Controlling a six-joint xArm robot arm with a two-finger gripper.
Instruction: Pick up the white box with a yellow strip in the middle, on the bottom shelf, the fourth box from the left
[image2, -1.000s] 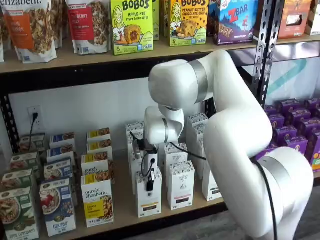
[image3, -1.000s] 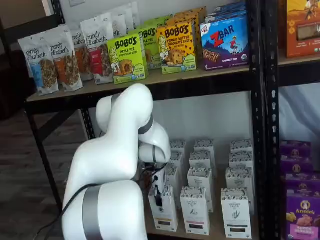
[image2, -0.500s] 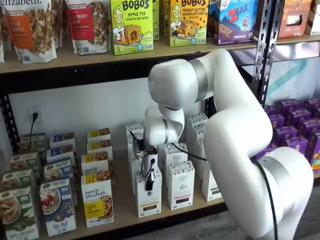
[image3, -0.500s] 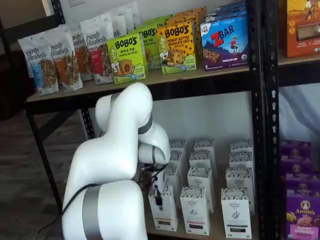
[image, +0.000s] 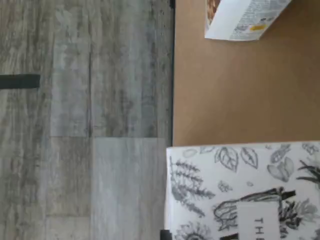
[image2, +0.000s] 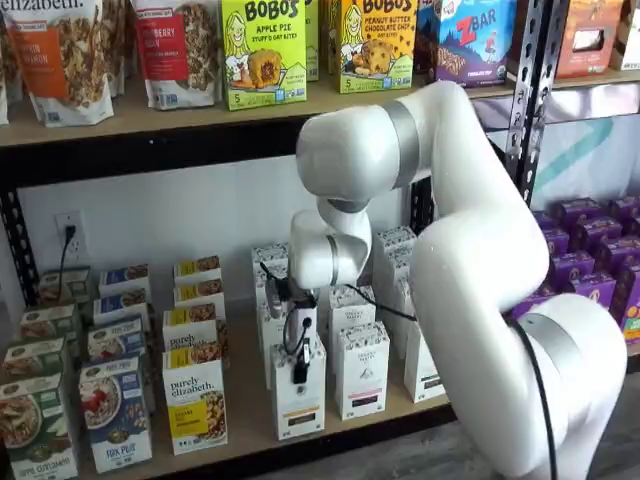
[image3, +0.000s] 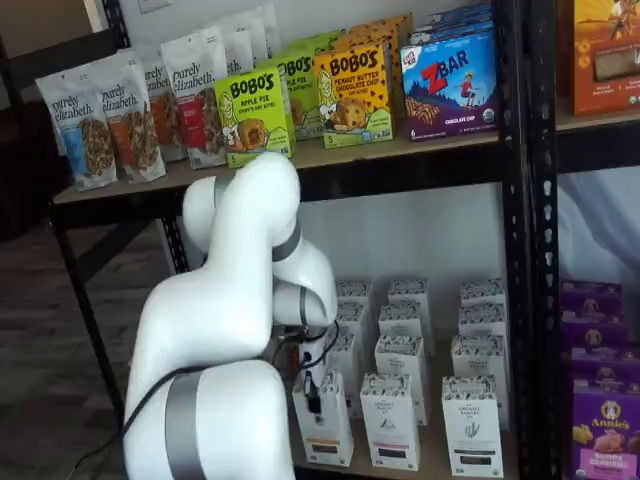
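Observation:
The white box (image2: 298, 400) stands at the front of its row on the bottom shelf (image2: 245, 405), with a pale yellowish strip low on its front. In both shelf views my gripper (image2: 300, 366) comes down onto the box's top, its black fingers shut on the white box (image3: 322, 425). The gripper (image3: 313, 395) shows there too, with a cable looping beside it. The wrist view shows the box's black-patterned top (image: 240, 192) close up on the wooden shelf board (image: 225, 100); no fingers show there.
Like white cartons with black strips (image2: 361, 372) stand right of the held box and in rows behind it. Purely elizabeth boxes (image2: 195, 400) stand to its left. A black upright (image3: 512, 250) frames the bay. Grey plank floor (image: 85, 125) lies beyond the shelf's front edge.
The arm's elbow and upper link have risen a little. The gripper stays on the white box, which has shifted slightly to the left in one shelf view.

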